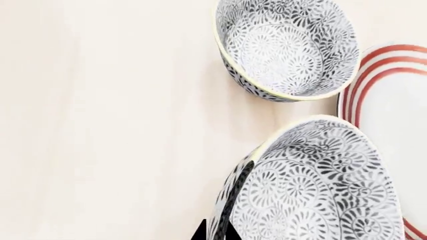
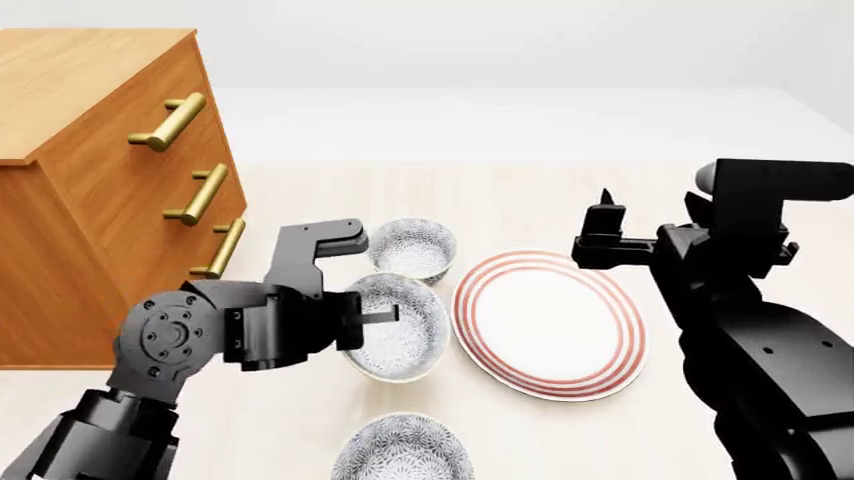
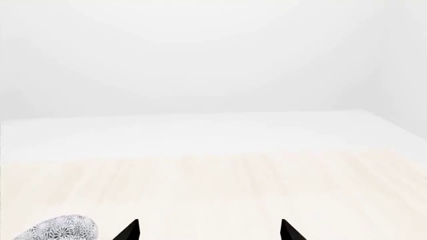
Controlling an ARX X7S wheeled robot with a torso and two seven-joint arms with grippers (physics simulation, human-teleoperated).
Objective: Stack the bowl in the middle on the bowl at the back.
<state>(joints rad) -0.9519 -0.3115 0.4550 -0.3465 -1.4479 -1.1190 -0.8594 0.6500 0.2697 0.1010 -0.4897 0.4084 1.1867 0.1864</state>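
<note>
Left end effector (image 2: 380, 316) grips the rim of the bowl in the middle (image 2: 396, 327), a deep round bowl with dense grey-blue floral glaze. Just behind it is the bowl at the back (image 2: 412, 250), identically patterned. The left wrist view shows their interior detail close up. Right end effector (image 2: 603, 222) hangs released above the pale surface (image 2: 561, 200).

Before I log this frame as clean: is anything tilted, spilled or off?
Yes: the middle bowl, gripped at its rim by the left gripper, sits tilted rather than flat. The back bowl and plate look normal.
</note>
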